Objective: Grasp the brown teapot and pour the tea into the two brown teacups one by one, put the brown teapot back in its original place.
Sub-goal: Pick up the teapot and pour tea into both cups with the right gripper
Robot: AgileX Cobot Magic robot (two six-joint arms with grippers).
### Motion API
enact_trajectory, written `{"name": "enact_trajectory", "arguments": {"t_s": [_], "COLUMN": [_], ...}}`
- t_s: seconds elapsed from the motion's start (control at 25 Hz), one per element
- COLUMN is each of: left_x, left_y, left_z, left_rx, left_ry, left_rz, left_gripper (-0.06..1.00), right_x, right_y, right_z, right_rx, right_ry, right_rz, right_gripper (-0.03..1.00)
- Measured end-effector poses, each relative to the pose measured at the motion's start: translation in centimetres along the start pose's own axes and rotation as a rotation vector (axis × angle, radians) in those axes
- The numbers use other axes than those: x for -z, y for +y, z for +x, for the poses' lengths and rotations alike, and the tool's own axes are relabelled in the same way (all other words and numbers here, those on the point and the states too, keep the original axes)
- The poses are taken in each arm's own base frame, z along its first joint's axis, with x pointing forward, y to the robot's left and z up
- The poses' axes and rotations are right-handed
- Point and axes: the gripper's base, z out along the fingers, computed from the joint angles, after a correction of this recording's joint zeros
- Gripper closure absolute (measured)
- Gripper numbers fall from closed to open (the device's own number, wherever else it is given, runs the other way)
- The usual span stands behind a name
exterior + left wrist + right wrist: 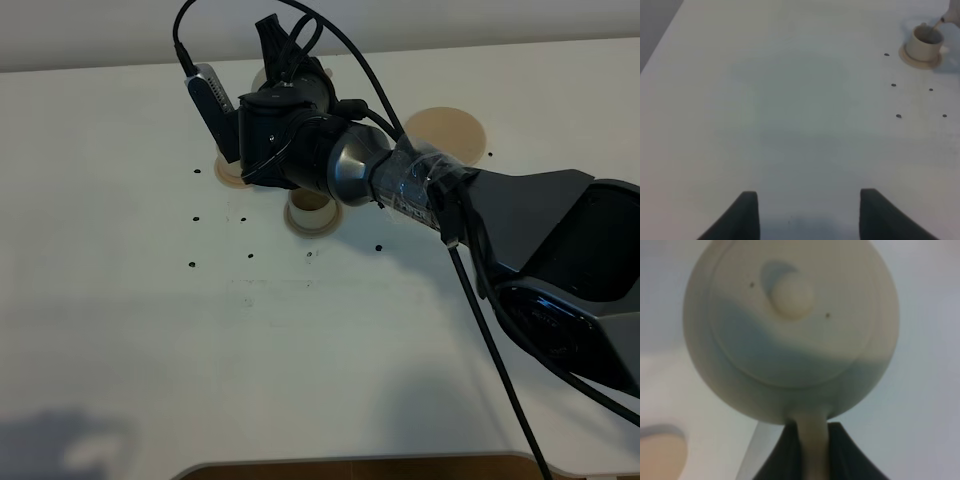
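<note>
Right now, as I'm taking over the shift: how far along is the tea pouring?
Done: the teapot is off its wide saucer, which lies bare. In hand: the right pincer grips its handle, spout at one teacup. Remaining: the other teacup, whose contents I cannot see, then the teapot back on the saucer.

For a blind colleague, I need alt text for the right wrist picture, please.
The right gripper is shut on the loop handle of the brown teapot, whose knobbed lid fills most of the picture. Behind it lies the white table, with part of a blurred tan disc at the edge.
</note>
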Motion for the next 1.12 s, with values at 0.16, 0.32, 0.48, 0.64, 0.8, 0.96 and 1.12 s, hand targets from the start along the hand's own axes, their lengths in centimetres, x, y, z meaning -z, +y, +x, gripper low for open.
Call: {"name": "enact_trajectory", "arguments": {"t_s": [0.16, 0.32, 0.48, 0.64, 0.8, 0.96, 1.12], "left_x": [0.00, 0.00, 0.00, 0.00, 0.00, 0.00, 0.00], "left_y": [0.00, 0.00, 0.00, 0.00, 0.00, 0.00, 0.00], "left_z": [0.00, 0.00, 0.00, 0.00, 0.00, 0.00, 0.00], "left_rx": [0.000, 0.000, 0.000, 0.000, 0.000, 0.000, 0.000], "left_ry": [0.000, 0.000, 0.000, 0.000, 0.000, 0.000, 0.000], "left_rz": [0.000, 0.000, 0.000, 0.000, 0.000, 0.000, 0.000], "left_gripper": [0.46, 0.46, 0.46, 0.46, 0.46, 0.46, 0.46], "right_x": [0.04, 0.15, 0.15, 0.15, 0.15, 0.15, 0.15], "right_y": [-0.01, -0.04, -0.06, -0.07, 0.09, 0.22, 0.31], "right_z": [-0.04, -0.17, -0.19, -0.21, -0.30, -0.39, -0.44], "right_rx": [0.023, 0.030, 0.031, 0.033, 0.003, -0.078, -0.192], "right_ry": [0.000, -0.001, -0.003, -0.005, -0.015, -0.024, -0.028], "right_rz": [0.002, 0.006, 0.009, 0.010, -0.008, -0.023, -0.034], "right_gripper": [0.86, 0.86, 0.86, 0.86, 0.86, 0.86, 0.86]}}
